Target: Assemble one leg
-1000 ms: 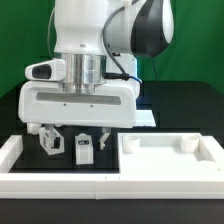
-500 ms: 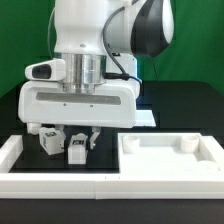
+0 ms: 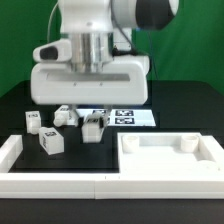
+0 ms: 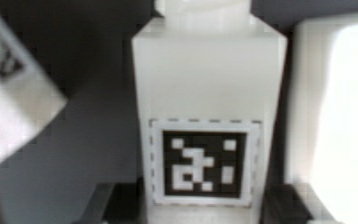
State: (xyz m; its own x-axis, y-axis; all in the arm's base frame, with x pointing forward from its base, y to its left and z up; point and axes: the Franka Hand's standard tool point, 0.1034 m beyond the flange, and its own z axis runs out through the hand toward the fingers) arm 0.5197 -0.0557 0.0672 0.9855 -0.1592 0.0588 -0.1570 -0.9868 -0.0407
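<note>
- Leg (image 3: 93, 128) gripped level between the two fingers of the end effector (image 3: 93, 124), tagged face turned up to the wrist camera.
- End effector closed to the width of the leg, one finger pressed on each side; nothing else in its hold.
- Held just in front of the marker board (image 3: 130, 117), over the black table (image 3: 180, 110); cannot tell whether it touches the table.
- In the wrist view, same leg (image 4: 202, 90) filling the middle, black-and-white tag (image 4: 202, 160) toward the dark fingers (image 4: 119, 205), end effector (image 4: 197, 203) clamped around that end.
- Three loose legs toward the exterior view's left: leftmost leg (image 3: 33, 121), front leg (image 3: 51, 143) and back leg (image 3: 66, 116), the last just beside the held one.
- Large white square part (image 3: 165, 172) with raised corners flat on the table at the exterior view's right, well apart from the held leg.
- White raised border (image 3: 50, 186) along the front edge and the left end of the table.
</note>
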